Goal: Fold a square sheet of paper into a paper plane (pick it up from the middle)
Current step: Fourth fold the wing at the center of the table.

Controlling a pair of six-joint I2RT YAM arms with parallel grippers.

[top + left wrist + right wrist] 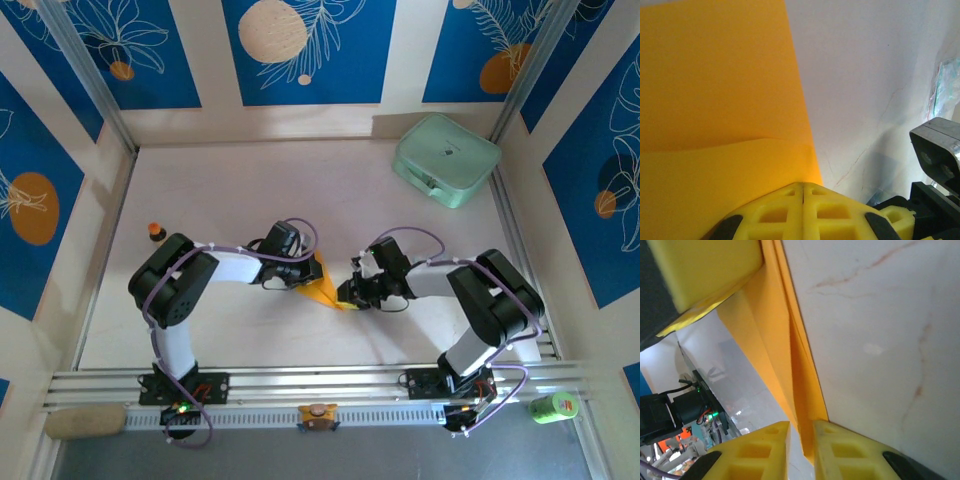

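Observation:
The square sheet of paper (322, 285) is folded into a broad orange-yellow wedge with layered creases and hangs between my two grippers over the middle of the table. My left gripper (308, 272) is shut on its upper end. In the left wrist view the yellow fingertips of the left gripper (803, 185) meet with no gap, and the paper (715, 100) spreads out beyond them. My right gripper (801, 427) stands a little open around the lower tip of the paper (775, 330), which lies against one finger with a gap on the other side. The left gripper's yellow finger (705, 270) grips the far end.
A mint-green rounded case (446, 158) sits at the back right. A small brown orange-capped bottle (155, 232) stands at the left, near the left arm's elbow. A green can (553, 406) lies off the table's front right corner.

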